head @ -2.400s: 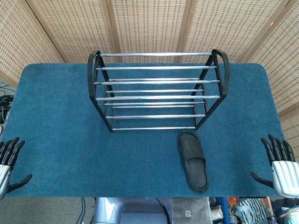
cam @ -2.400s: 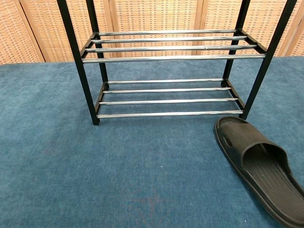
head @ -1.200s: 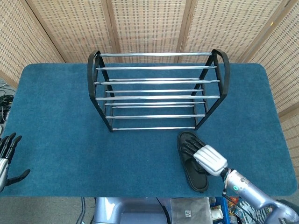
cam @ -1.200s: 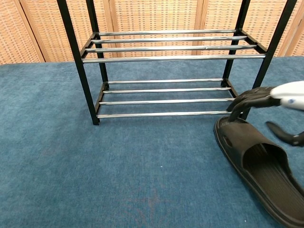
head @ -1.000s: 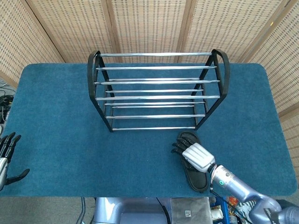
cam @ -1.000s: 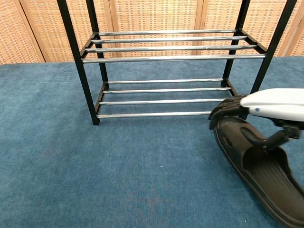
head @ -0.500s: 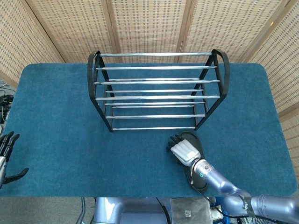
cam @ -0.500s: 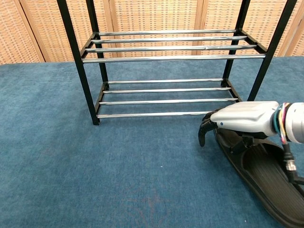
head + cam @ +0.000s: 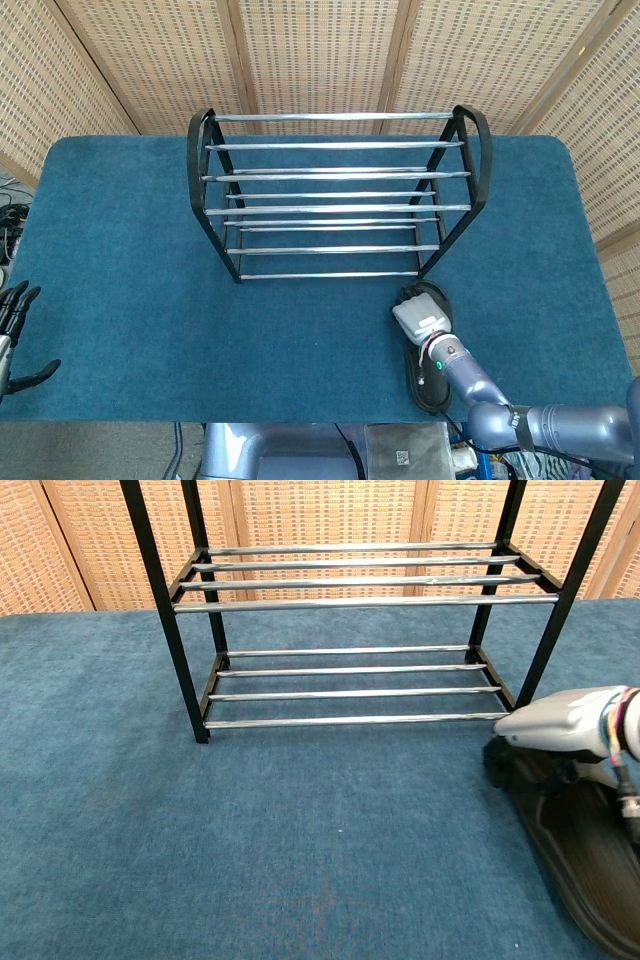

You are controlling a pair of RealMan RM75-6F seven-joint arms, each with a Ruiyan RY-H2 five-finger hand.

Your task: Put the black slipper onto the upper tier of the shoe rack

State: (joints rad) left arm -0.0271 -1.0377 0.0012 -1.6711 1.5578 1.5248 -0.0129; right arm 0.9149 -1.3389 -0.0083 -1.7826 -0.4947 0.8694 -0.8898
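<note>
The black slipper [image 9: 428, 382] lies on the blue table top just in front of the shoe rack's [image 9: 335, 190] right legs, toe toward the rack. My right hand [image 9: 420, 316] sits over its toe end, white back up, with dark fingers [image 9: 522, 765] curled down around the strap. In the chest view the slipper [image 9: 590, 870] runs off the lower right corner under the right hand [image 9: 565, 730]. The rack's upper tier [image 9: 365, 580] of chrome bars holds nothing. Far off at the table's left edge, my left hand [image 9: 15, 335] hangs with fingers spread, holding nothing.
The rack's lower tier [image 9: 350, 692] is bare as well. Blue carpet [image 9: 130, 260] covers the table to the left of the rack and slipper. Wicker screens [image 9: 320, 50] stand close behind the table's far edge.
My right hand swept in from the right edge onto the slipper's toe and closed over it; hand and slipper have since shifted a little to the right. The left hand has barely moved.
</note>
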